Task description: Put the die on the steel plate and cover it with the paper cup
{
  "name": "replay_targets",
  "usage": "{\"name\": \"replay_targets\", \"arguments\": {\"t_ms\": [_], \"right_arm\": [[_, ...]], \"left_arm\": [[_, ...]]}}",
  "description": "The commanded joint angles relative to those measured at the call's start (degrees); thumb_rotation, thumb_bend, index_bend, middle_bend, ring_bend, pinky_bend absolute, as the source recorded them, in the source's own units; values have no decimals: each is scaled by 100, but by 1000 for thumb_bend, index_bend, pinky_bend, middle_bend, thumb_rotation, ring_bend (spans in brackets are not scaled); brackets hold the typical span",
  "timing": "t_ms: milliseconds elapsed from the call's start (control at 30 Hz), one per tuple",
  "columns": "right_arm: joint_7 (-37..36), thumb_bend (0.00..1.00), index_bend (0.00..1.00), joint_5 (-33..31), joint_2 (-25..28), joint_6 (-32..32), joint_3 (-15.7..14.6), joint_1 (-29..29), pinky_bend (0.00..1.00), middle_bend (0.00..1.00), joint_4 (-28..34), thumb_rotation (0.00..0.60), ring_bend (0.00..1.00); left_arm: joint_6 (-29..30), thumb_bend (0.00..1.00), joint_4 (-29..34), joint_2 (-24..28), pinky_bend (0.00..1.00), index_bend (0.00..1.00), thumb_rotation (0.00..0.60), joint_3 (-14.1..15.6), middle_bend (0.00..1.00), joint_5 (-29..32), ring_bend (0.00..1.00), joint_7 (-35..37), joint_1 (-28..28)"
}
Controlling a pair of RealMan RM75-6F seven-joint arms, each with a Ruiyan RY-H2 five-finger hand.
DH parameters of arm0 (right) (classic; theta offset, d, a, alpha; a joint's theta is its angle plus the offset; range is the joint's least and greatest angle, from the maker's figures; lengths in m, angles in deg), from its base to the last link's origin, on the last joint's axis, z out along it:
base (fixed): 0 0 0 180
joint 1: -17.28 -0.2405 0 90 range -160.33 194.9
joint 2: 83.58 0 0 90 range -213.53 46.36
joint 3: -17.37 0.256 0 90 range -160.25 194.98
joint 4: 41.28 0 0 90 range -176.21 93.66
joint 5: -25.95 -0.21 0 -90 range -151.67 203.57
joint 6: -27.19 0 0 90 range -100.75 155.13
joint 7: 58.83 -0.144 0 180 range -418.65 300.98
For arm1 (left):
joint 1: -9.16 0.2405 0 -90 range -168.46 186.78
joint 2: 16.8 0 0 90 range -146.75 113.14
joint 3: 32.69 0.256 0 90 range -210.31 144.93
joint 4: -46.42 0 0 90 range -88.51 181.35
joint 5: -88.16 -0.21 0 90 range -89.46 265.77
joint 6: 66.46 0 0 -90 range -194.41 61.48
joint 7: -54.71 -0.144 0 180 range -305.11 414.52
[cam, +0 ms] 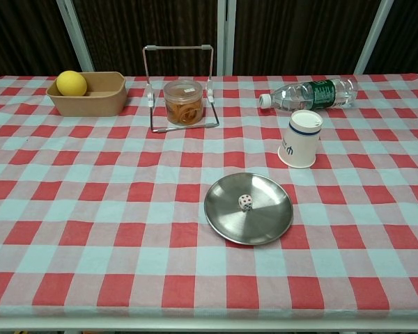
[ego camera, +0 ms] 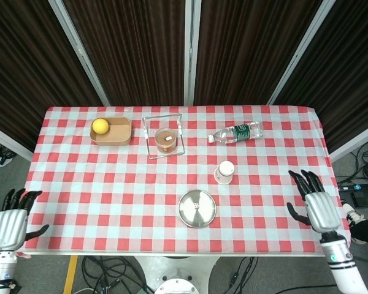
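Head view: your steel plate (ego camera: 197, 208) sits near the table's (ego camera: 80, 184) front edge, about centre. The die on it is too small to make out here. The paper cup (ego camera: 225, 172) stands upside down on the cloth at 1 o'clock from the plate, apart from it. At 12 o'clock from the cup, a plastic water bottle (ego camera: 236, 132) lies on its side, cap pointing left. The tan tray (ego camera: 111, 131) at far left holds a yellow ball (ego camera: 99, 126) in its left end. Just right of it, a wire frame (ego camera: 164, 136) stands around a clear jar (ego camera: 166, 139) w/ brownish contents. Your left hand (ego camera: 8, 225) is off the table's front-left corner, fingers apart, holding nothing. Your right hand (ego camera: 319, 208) is over the front-right corner, fingers spread, also holding nothing, well apart from the cup. Wide bare cloth lies btwn the plate and both side edges.

Chest view: neither hand shows. The die (cam: 246, 202) lies on the steel plate (cam: 226, 223), near its middle. The paper cup (cam: 300, 139) is inverted, rim down, at 1 o'clock from the plate w/ a gap btwn them. The bottle (cam: 308, 94) lies just behind it. The ball (cam: 71, 83) is in the tray (cam: 104, 99); the jar (cam: 182, 102) is inside the frame (cam: 177, 49). The front strip of the table (cam: 90, 278) is bare cloth.
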Motion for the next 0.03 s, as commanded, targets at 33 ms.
{"name": "replay_targets", "arguments": {"t_ms": [33], "right_arm": [[85, 311, 2, 246, 169, -486, -209, 454, 0, 135, 236, 600, 0]], "left_arm": [[42, 58, 27, -10, 0, 176, 600, -10, 185, -28, 87, -37, -4]]}}
